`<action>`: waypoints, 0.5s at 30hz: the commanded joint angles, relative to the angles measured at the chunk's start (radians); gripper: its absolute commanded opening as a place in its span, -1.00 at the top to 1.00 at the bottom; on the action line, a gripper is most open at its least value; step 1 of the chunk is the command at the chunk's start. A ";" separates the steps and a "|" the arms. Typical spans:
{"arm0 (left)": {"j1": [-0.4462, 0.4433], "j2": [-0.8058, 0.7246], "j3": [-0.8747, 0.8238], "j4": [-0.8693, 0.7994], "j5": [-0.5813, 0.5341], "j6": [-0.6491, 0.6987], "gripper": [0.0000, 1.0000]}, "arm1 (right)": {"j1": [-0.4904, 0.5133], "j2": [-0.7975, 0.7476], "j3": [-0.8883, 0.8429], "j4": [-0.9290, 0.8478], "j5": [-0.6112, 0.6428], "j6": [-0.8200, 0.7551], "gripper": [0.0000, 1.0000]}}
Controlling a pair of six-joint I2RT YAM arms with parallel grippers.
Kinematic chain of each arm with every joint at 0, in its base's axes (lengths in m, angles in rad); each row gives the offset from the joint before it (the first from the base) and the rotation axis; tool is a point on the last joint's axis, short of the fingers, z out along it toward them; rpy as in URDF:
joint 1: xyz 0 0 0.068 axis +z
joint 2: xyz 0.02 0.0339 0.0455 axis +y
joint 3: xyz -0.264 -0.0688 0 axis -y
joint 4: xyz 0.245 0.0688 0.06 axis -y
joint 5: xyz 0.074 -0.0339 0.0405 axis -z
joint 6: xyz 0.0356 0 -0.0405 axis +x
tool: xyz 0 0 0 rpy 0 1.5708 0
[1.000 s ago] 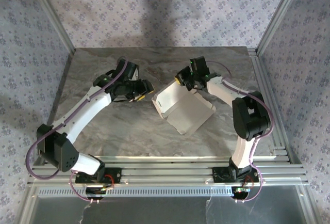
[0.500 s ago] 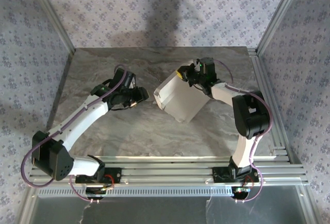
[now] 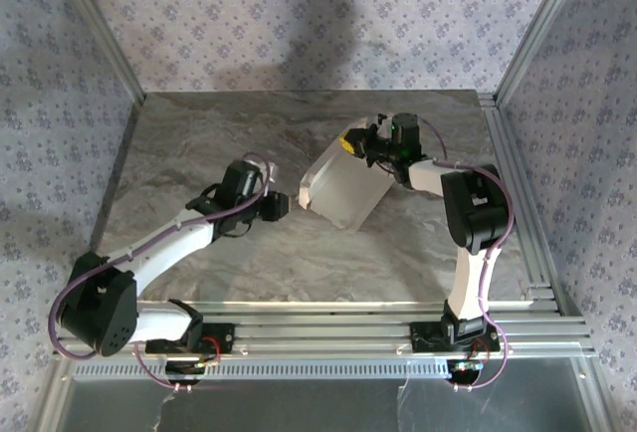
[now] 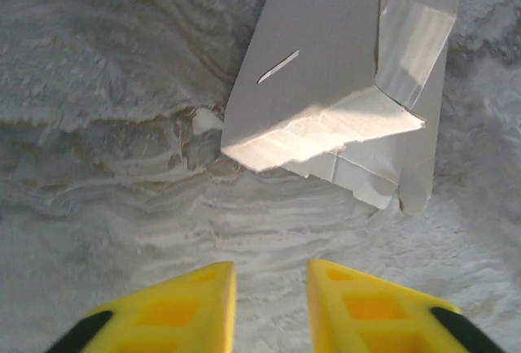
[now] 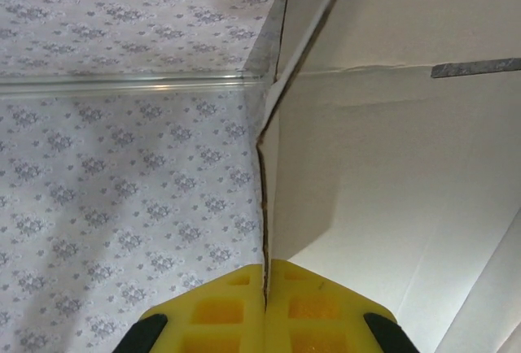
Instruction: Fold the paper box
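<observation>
The tabletop (image 3: 299, 273) is a rectangular slab with a grey marbled finish, veined in lighter and darker streaks. Three upright panels enclose it: the back wall (image 3: 199, 24), the left wall (image 3: 50, 133) and the right wall (image 3: 587, 143). All three carry the same pale lilac wallpaper with a small repeating floral print. A broad soft shadow (image 3: 318, 4) falls across the middle of the back wall. Two aluminium posts, the left post (image 3: 95, 24) and the right post (image 3: 537, 24), mark the rear corners. Slotted aluminium rails (image 3: 328, 324) run along the near edge of the tabletop. Further rails (image 3: 513, 203) line its right side. Below the near rails lies a dark grey panel (image 3: 299, 402).
</observation>
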 commanded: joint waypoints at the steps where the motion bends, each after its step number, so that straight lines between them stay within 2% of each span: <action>1: -0.001 -0.022 -0.078 0.242 0.025 0.259 0.26 | 0.001 0.020 0.044 -0.043 -0.051 -0.059 1.00; 7: 0.002 0.122 -0.001 0.268 0.050 0.356 0.16 | 0.006 0.029 0.085 -0.072 -0.053 -0.068 1.00; 10: 0.002 0.182 0.039 0.291 0.032 0.373 0.16 | 0.008 0.035 0.097 -0.079 -0.046 -0.064 1.00; 15: 0.000 0.253 0.108 0.295 0.065 0.373 0.21 | 0.011 0.043 0.116 -0.086 -0.027 -0.054 1.00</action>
